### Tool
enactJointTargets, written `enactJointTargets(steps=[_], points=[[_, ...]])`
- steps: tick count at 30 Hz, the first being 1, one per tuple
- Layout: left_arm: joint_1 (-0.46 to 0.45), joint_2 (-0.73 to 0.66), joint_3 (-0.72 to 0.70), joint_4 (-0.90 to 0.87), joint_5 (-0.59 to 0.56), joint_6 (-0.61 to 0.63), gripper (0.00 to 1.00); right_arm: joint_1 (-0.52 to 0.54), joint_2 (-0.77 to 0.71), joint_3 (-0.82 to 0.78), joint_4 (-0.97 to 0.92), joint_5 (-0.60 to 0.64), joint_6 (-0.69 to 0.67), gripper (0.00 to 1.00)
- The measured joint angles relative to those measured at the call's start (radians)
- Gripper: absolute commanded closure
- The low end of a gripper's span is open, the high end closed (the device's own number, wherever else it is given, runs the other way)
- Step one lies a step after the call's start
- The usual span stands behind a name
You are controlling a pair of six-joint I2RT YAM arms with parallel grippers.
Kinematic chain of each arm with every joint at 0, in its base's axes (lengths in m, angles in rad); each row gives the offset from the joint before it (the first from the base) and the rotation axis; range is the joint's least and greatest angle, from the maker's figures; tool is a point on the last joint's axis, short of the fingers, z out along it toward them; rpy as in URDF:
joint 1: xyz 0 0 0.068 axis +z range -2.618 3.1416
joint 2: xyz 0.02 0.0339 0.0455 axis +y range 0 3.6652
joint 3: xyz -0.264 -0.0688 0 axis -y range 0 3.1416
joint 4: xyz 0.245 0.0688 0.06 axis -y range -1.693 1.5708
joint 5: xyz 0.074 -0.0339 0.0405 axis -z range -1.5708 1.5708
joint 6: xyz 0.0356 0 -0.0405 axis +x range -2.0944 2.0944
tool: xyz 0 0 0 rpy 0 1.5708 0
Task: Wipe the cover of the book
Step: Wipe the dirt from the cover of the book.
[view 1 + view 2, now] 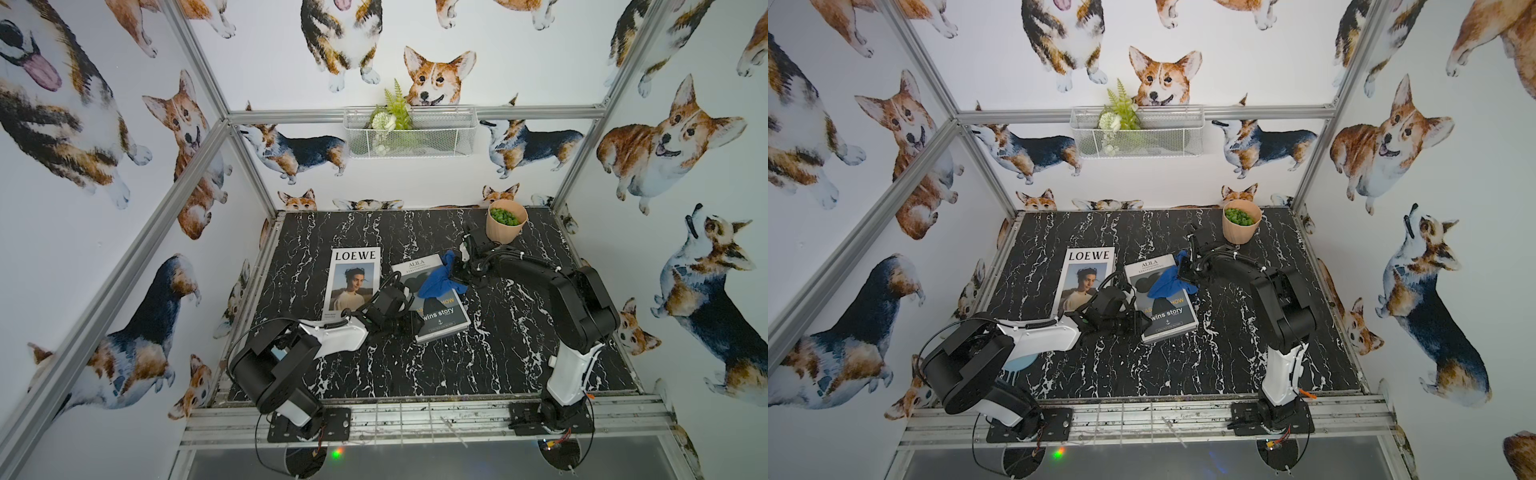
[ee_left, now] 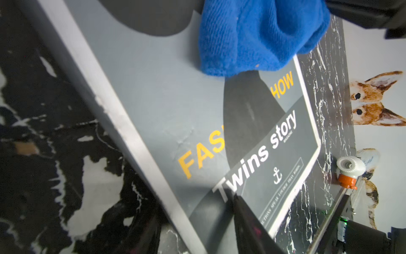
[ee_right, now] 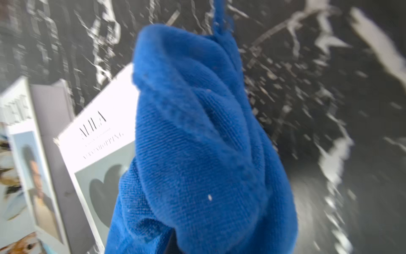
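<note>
The book (image 1: pixel 444 318) (image 1: pixel 1169 321), grey with a white top band and "Twins story" on its cover, lies flat mid-table. A bunched blue cloth (image 1: pixel 438 279) (image 1: pixel 1166 283) hangs from my right gripper (image 1: pixel 458 269) (image 1: pixel 1185 270), which is shut on it; the cloth's lower end rests on the cover's upper right part. In the right wrist view the cloth (image 3: pixel 197 143) hides the jaws. My left gripper (image 1: pixel 409 323) (image 1: pixel 1133 322) (image 2: pixel 195 204) sits at the book's near-left edge, its jaws apart astride that edge, with one finger (image 2: pixel 243 220) lying on the cover (image 2: pixel 164 110).
A LOEWE magazine (image 1: pixel 353 280) lies flat just left of the book, under the left arm. A beige pot of green pieces (image 1: pixel 506 222) stands at the back right, close behind the right arm. A wire basket (image 1: pixel 409 137) with a plant hangs on the back wall.
</note>
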Motion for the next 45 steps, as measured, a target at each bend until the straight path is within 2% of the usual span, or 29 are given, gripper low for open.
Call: enactJointTargets(steps=[3, 8, 18, 25, 34, 39, 45], points=[[-0.001, 0.000, -0.004, 0.010, -0.009, 0.015, 0.49, 0.041, -0.057, 0.061, -0.130, 0.053, -0.046, 1.00], [-0.001, 0.016, -0.003, 0.035, -0.010, 0.023, 0.50, 0.095, -0.152, 0.096, -0.230, 0.108, -0.072, 1.00], [-0.001, 0.030, 0.011, 0.040, -0.009, 0.024, 0.51, 0.217, -0.135, -0.002, -0.343, 0.214, -0.118, 1.00], [-0.001, 0.029, 0.014, 0.035, -0.011, 0.024, 0.51, 0.235, -0.110, -0.056, -0.323, 0.179, -0.144, 1.00], [-0.001, 0.035, 0.014, 0.037, -0.011, 0.024, 0.51, 0.308, -0.010, 0.014, -0.278, 0.180, -0.110, 1.00], [-0.001, 0.040, 0.017, 0.036, -0.012, 0.023, 0.52, 0.327, 0.025, 0.034, -0.166, 0.082, -0.089, 1.00], [-0.002, 0.038, 0.016, 0.041, -0.018, 0.024, 0.52, 0.288, -0.015, -0.027, -0.122, 0.064, -0.097, 1.00]])
